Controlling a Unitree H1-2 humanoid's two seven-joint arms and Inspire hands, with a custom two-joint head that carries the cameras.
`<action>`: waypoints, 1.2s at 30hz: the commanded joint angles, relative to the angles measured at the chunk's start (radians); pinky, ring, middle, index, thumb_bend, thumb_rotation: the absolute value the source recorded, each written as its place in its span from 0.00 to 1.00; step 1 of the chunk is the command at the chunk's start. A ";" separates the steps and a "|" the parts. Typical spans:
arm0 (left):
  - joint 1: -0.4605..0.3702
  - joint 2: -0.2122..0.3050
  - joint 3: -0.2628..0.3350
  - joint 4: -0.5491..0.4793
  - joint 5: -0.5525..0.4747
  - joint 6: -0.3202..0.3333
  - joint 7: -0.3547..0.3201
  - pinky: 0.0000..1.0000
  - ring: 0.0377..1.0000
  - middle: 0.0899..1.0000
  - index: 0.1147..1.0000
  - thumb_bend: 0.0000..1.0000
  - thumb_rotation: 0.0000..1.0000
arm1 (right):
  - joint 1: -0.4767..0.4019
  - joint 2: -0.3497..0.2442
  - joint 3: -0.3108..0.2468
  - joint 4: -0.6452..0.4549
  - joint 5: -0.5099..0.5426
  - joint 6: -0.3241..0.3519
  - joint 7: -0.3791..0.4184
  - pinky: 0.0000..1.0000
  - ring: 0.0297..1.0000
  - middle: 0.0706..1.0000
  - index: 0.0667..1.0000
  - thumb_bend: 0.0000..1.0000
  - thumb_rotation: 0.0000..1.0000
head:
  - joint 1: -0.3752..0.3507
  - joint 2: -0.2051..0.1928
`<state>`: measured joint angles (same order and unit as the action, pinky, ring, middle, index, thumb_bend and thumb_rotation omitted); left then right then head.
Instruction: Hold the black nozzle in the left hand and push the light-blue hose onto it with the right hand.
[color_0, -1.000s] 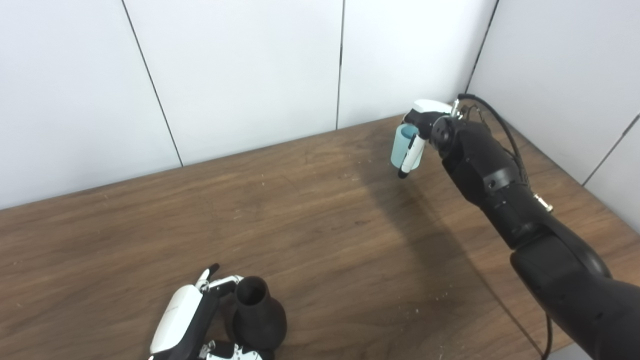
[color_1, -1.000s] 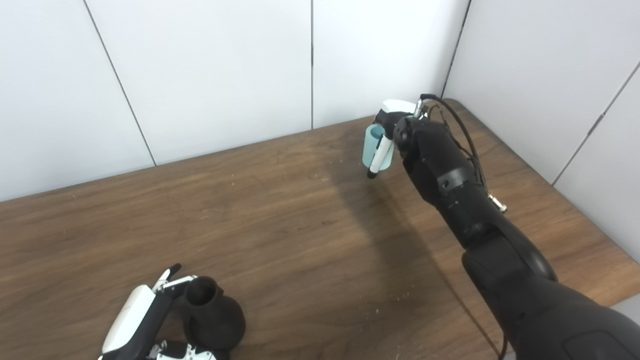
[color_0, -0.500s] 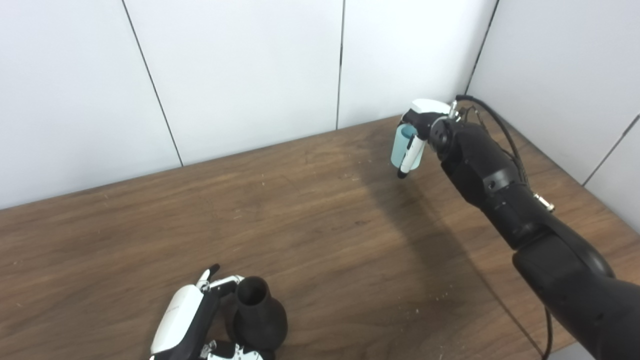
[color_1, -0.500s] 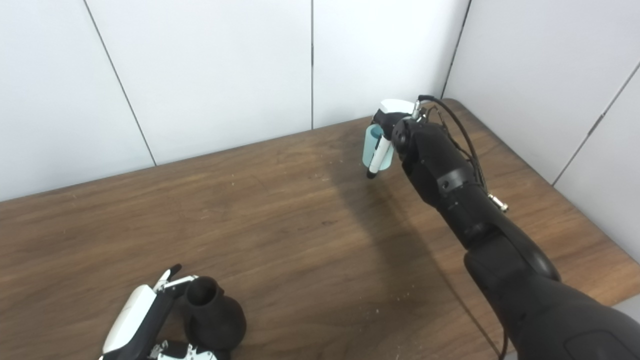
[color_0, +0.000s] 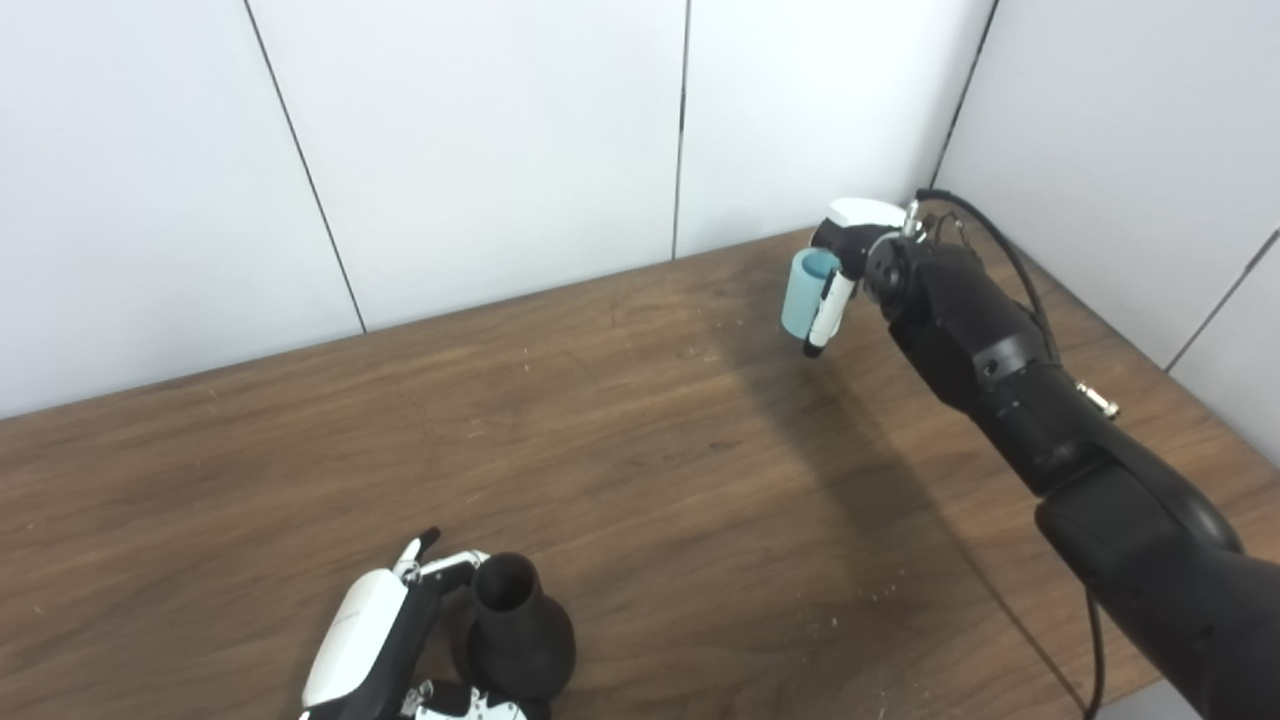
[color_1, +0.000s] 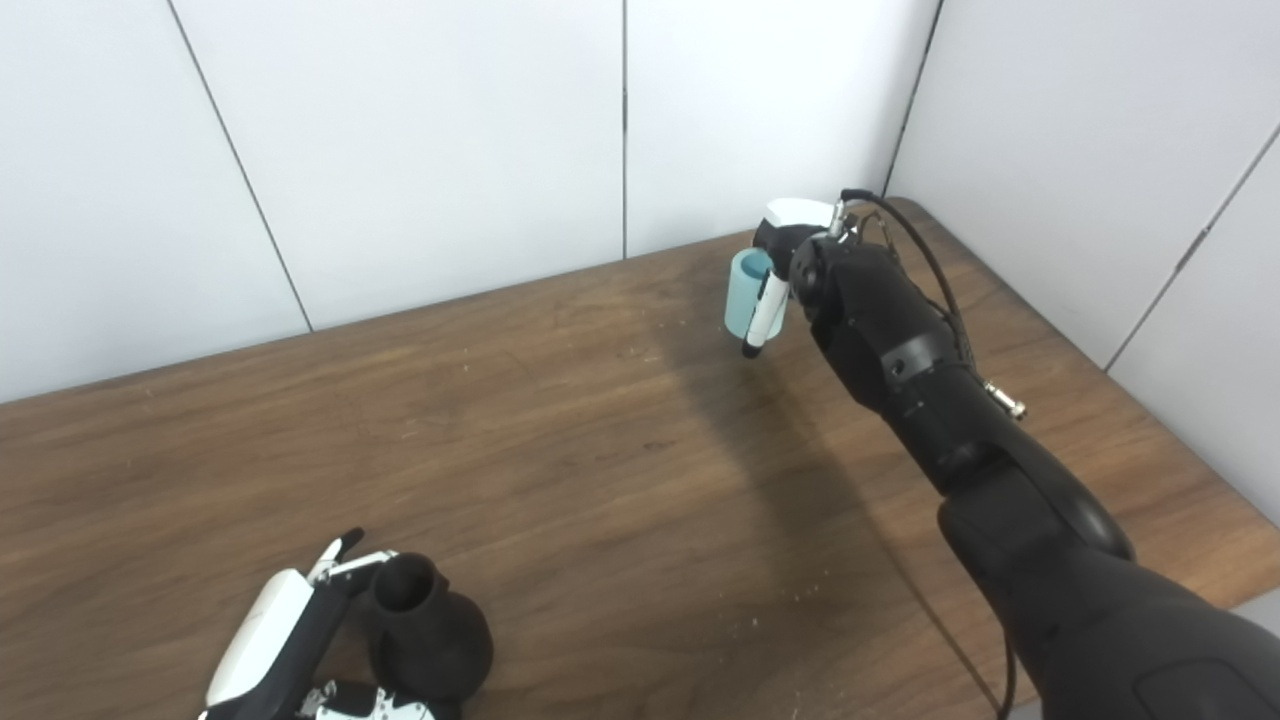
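Left eye view: left hand (color_0: 385, 640) wrapped round black nozzle (color_0: 515, 632) on table (color_0: 640, 450), right hand (color_0: 850, 260) at blue hose (color_0: 800, 295) far corner, well apart.

Black nozzle (color_0: 515, 630); light-blue hose (color_0: 800, 293); brown wood-grain table (color_0: 620, 450); plain white wall panels (color_0: 480, 140).

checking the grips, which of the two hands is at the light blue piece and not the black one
The right hand, stretched to the table's far right corner, is at the light-blue hose. The left hand, near the front edge, is at the black nozzle.
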<state>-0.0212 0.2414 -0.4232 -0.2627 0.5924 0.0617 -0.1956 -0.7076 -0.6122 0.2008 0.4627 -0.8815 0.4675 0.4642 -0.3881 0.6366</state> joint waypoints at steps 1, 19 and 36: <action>0.037 0.019 -0.031 0.035 0.022 0.056 -0.081 1.00 0.67 0.43 0.42 0.52 0.00 | -0.055 -0.039 -0.007 -0.029 -0.003 0.001 -0.023 0.53 0.54 0.59 0.62 0.86 0.00 | 0.000 0.000; 0.038 0.015 -0.044 0.035 0.034 0.067 -0.087 1.00 0.67 0.44 0.42 0.52 0.00 | -0.062 -0.040 0.015 -0.040 -0.004 0.000 -0.042 0.54 0.57 0.60 0.60 0.86 0.00 | 0.010 0.007; 0.033 0.017 -0.053 0.033 0.034 0.074 -0.091 1.00 0.67 0.43 0.43 0.52 0.00 | -0.069 -0.040 0.030 -0.028 -0.003 0.001 -0.031 0.53 0.58 0.60 0.64 0.86 0.00 | 0.012 0.012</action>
<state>-0.0261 0.2413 -0.4375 -0.2646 0.5977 0.0710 -0.1956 -0.7185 -0.6175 0.2401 0.4558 -0.8756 0.4667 0.4526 -0.3743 0.6473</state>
